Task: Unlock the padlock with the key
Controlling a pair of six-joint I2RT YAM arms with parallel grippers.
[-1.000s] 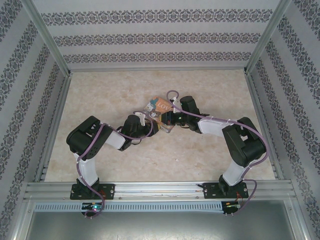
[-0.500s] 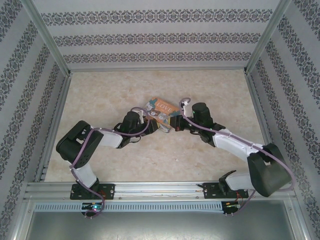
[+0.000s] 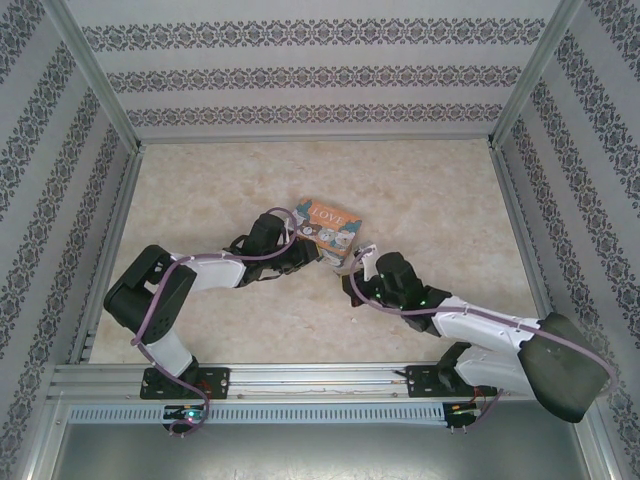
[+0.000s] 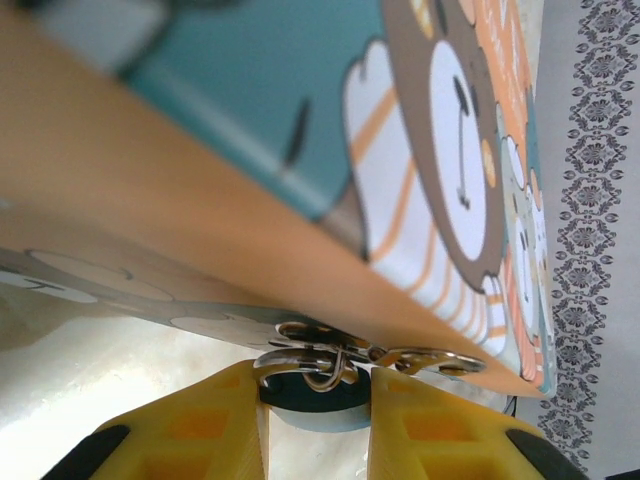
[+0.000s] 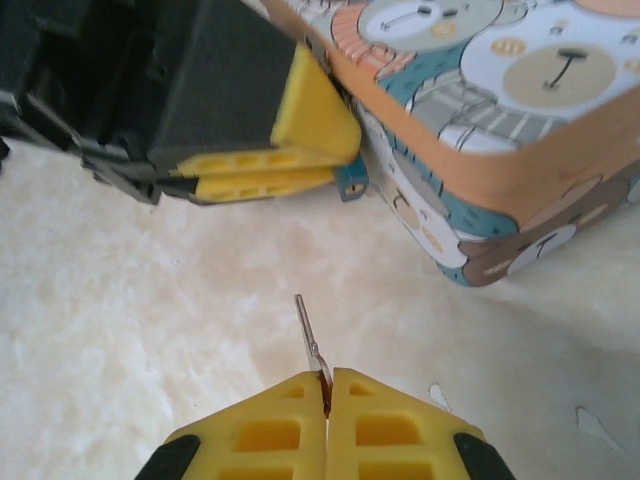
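Where the marbled table [image 3: 200,190] lies between the patterned walls, the two arms reach in toward its middle, the left arm from the near left and the right arm low from the near right. Between their tips, slightly to the far side, sits the cartoon-animal "LOVE" tin [image 3: 330,222], lid up and turned at an angle.

The left gripper [image 3: 308,252] lies against the tin's near-left side. In the left wrist view its yellow fingers [image 4: 190,430] are drawn in narrow on the padlock [image 4: 315,405], whose silvery shackle passes through the metal loops at the tin's edge. In the right wrist view the padlock's blue-teal end [image 5: 352,185] sticks out just past the left fingertips, touching the tin wall, and a small round hole on that end faces near and right.

The right gripper [image 5: 327,385] is on the near side of the tin, its pads pressed together on the key [image 5: 308,330]. The key's thin shaft continues the gripper's line and leans slightly left. Its tip points to the far side, toward the padlock's end but apart from it, above bare table.
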